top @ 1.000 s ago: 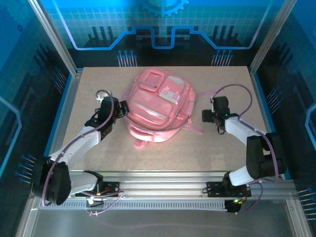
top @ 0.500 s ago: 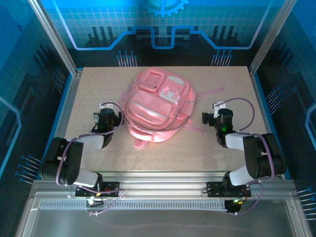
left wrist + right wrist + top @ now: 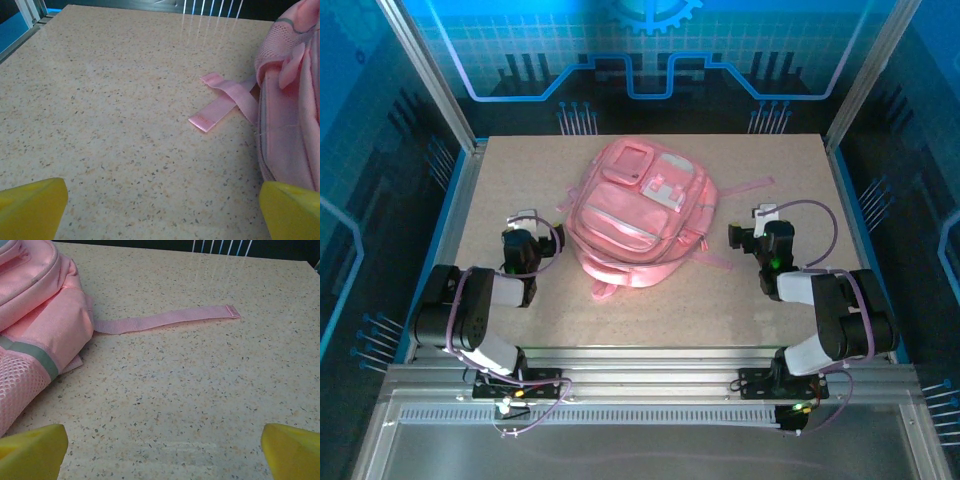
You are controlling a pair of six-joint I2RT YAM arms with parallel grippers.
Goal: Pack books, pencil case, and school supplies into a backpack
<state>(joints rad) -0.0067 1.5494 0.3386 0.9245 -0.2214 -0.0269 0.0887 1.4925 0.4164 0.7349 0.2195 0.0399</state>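
Left end effector [image 3: 162, 195], right end effector [image 3: 162, 437] spread, empty. Risk: loose strap [image 3: 165, 320] (upper centre) could snag, dragging backpack [image 3: 640, 225].

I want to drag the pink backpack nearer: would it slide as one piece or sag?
Probably sags: the backpack is soft fabric, lying slumped. Its strap lies limp and flat, so a pull would likely take up slack first. The smooth-looking table may let it slide.

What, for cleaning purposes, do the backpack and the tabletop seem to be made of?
Backpack: pink woven fabric, slightly shiny, with a mesh side pocket and flat webbing strap showing their weave. Tabletop: smooth, glossy, beige with dark speckles, reflecting light streaks; perhaps stone-look laminate or composite, I cannot tell which.
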